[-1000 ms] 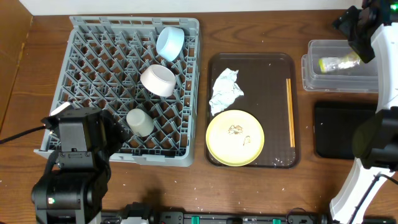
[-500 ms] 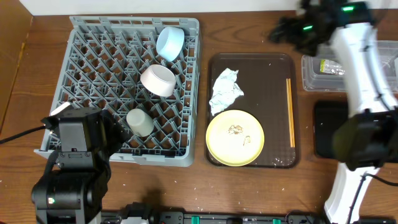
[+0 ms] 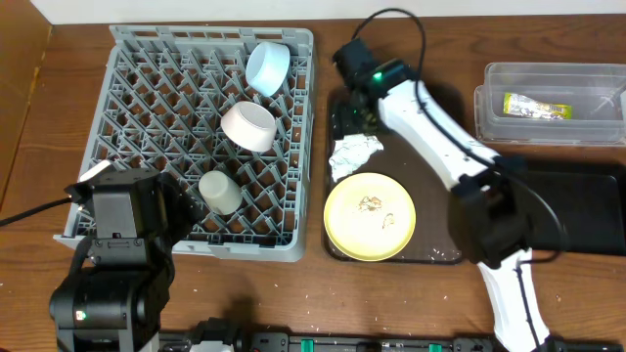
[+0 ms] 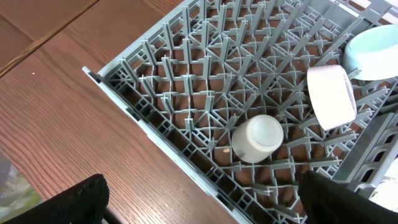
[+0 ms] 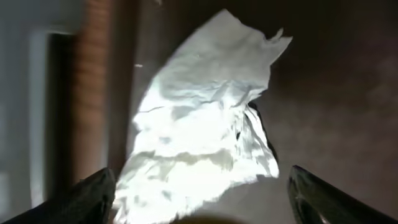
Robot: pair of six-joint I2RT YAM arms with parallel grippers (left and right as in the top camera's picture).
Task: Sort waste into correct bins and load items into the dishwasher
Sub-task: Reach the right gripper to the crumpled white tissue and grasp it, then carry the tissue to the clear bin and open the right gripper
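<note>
A crumpled white napkin [image 3: 352,154] lies on the dark brown tray [image 3: 440,210], above a yellow plate [image 3: 370,217] with crumbs. My right gripper [image 3: 360,115] hangs just above the napkin's top end, open, its fingers wide on both sides of the napkin [image 5: 199,149] in the right wrist view. The grey dishwasher rack [image 3: 147,117] holds a light blue bowl [image 3: 266,66], a white bowl [image 3: 248,126] and a cup [image 3: 221,193]. My left gripper [image 4: 199,202] is open and empty over the rack's front left corner [image 4: 143,118]. The chopsticks are hidden behind the right arm.
A clear plastic bin [image 3: 548,103] at the right holds a yellow-green wrapper [image 3: 536,106]. A black bin [image 3: 577,200] lies below it, partly behind the right arm. Bare wood shows left of the rack [image 4: 56,118].
My right arm has swung from the clear bin at the far right across to the left, down over the napkin on the tray. The left arm has not moved.
</note>
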